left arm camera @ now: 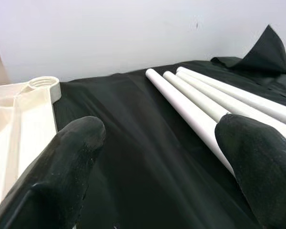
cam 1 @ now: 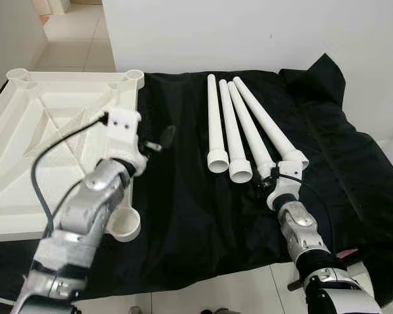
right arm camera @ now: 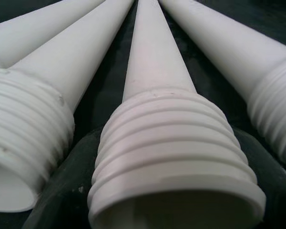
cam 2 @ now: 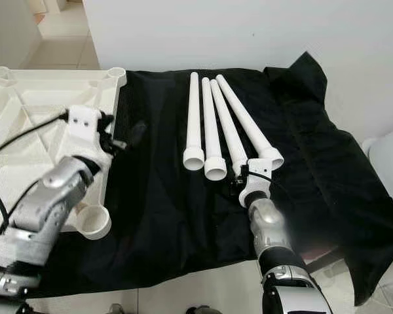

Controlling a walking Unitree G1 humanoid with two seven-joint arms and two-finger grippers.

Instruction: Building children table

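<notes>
Lying side by side on the black cloth (cam 1: 203,216), four white table legs (cam 1: 217,124) are being kept with their threaded ends towards the robot, presumably so that each can be taken by its thick end and carried to a socket; the third leg (cam 1: 252,134) from the left is being addressed by the right gripper (cam 1: 267,175), whose jaws are being set one on either side of its threaded collar (right arm camera: 174,157); in the right wrist view that collar is being framed closely between the two dark fingers (right arm camera: 62,200), with a neighbouring leg just beside each jaw; whether the collar is already being squeezed cannot be told, since the contact itself is hidden.

The upturned tabletop (cam 1: 46,131) is being left underside up beside the left jaws, so that its corner sockets (cam 1: 126,224) are facing upward and ready to receive the threads; the nearest socket is being left in plain view beside the left arm.

The left gripper (cam 1: 158,140) is being held above the cloth, between the tabletop edge and the legs; its jaws are being kept wide apart and empty, with bare cloth between them and the leftmost leg (left arm camera: 190,107) just beyond the outer jaw, probably in readiness to steady something.

No leg is yet being screwed in, so the build is judged to be at its very start.
</notes>
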